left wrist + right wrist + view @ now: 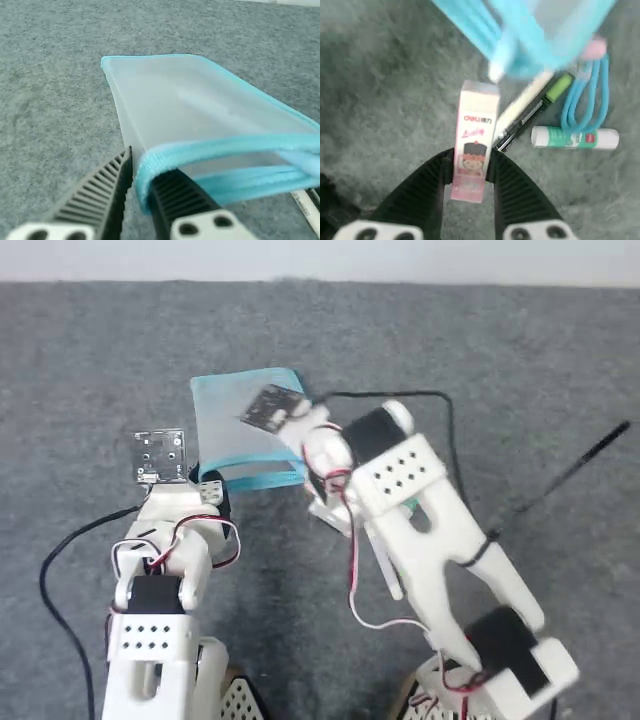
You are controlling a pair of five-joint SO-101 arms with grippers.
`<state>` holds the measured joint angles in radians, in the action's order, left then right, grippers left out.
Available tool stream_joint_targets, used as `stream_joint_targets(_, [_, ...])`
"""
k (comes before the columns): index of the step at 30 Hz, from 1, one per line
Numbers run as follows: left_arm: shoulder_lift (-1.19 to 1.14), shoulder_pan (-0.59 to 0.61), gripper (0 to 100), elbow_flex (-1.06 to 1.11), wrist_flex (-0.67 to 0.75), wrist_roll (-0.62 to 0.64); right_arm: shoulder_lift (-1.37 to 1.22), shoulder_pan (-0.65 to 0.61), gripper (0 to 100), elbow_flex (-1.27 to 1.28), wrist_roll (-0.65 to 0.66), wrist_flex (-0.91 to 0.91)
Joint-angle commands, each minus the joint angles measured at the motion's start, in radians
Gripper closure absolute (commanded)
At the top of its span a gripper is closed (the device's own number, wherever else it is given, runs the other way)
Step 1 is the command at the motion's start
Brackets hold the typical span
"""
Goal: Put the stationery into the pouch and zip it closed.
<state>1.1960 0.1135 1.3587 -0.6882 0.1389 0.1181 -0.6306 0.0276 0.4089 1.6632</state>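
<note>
Right pincer tight on cartoon-labelled pink eraser, left pincer tight on rim of pouch.

Translucent blue-edged pouch lies open-mouthed, pink eraser near its mouth, pens and glue stick alongside

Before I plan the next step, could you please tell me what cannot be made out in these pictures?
Pouch contents: its frosted wall hides them in the left wrist view.
Its zip: blurred in the right wrist view.
Pen: cut off by the left wrist view's edge.
Eraser in the right claw: covered by the arm in the high view.
</note>
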Motion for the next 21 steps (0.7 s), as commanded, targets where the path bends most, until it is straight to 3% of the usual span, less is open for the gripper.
stream_joint_targets(1, [0.023,-0.009,99,-0.038,0.009,-0.008,0.163,0.071,99.3,0.15,0.015,-0.108])
stream_joint_targets(13, [0.025,-0.012,99,-0.038,0.008,-0.008,0.179,0.039,99.3,0.16,-0.02,-0.225])
stream_joint_targets(21, [0.025,-0.011,99,-0.038,0.008,-0.008,-0.079,0.005,99.3,-0.025,-0.026,-0.217])
